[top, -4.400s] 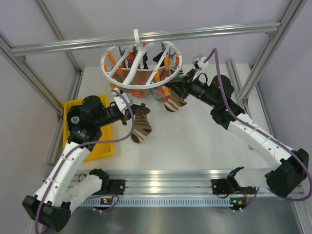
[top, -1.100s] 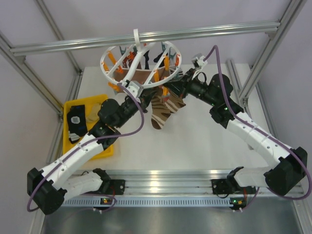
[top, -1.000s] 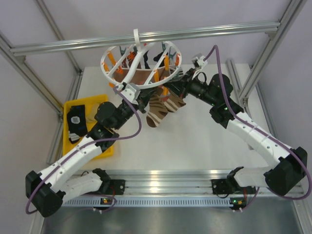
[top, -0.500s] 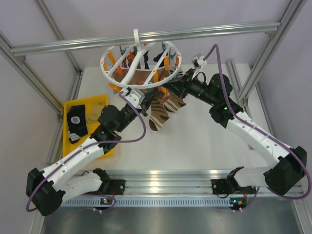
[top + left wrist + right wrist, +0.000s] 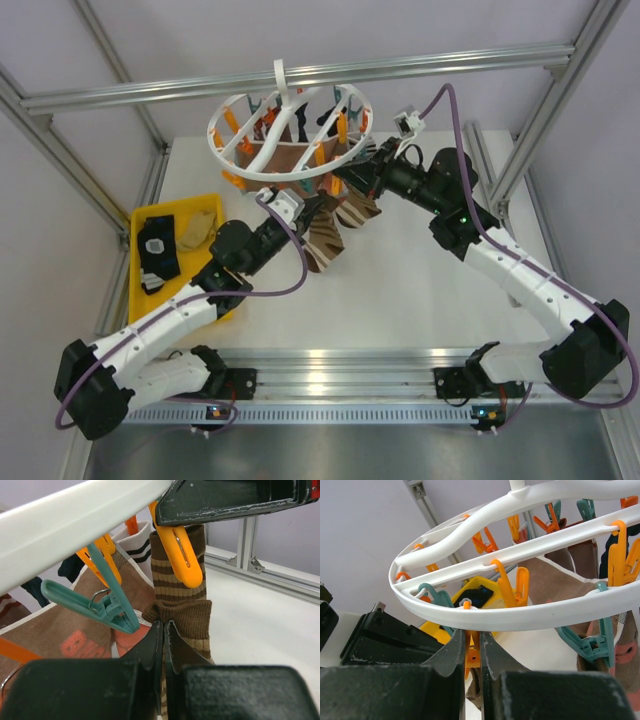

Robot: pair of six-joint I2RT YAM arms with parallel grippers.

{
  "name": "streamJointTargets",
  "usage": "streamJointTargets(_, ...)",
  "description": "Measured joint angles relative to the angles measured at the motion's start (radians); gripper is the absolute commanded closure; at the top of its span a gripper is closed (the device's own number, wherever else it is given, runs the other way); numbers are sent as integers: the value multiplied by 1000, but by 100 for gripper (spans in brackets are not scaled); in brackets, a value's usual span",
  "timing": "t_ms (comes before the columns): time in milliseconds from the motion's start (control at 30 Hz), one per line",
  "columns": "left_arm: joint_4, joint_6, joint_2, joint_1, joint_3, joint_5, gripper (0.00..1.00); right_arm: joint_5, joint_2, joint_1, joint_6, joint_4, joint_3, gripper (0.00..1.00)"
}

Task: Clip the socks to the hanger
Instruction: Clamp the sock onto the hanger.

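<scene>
The white round hanger (image 5: 288,128) hangs from the top bar, its rim (image 5: 530,616) crossing the right wrist view. My left gripper (image 5: 303,213) is shut on a brown-and-cream striped sock (image 5: 323,242) just under the ring. In the left wrist view the gripper (image 5: 164,625) pinches the sock (image 5: 189,622) at its folded cuff. The sock's upper end is below an orange clip (image 5: 179,555). My right gripper (image 5: 352,180) is shut on that orange clip (image 5: 473,656), squeezing its handles between the jaws (image 5: 473,636).
Another striped sock (image 5: 358,212) hangs from the ring beside the held one. A teal clip (image 5: 95,605) and a brown cloth with orange print (image 5: 65,640) hang close on the left. The yellow tray (image 5: 143,217) at the left holds a black sock (image 5: 157,256) and a tan one (image 5: 200,228).
My left arm has moved a little right and forward, bringing the striped sock closer to the clip. The right arm has barely moved.
</scene>
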Motion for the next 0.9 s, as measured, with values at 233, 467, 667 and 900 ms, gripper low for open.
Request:
streamJointTargets(233, 29, -11, 26, -1, 1, -42, 100, 0, 2, 0, 16, -6, 3, 100)
streamJointTargets(467, 41, -45, 35, -2, 34, -70, 100, 0, 2, 0, 23, -12, 3, 100)
streamJointTargets(667, 51, -72, 35, -2, 51, -72, 100, 1, 4, 0, 23, -13, 3, 100)
streamJointTargets(900, 51, -92, 35, -2, 55, -60, 100, -2, 7, 0, 33, -8, 3, 100)
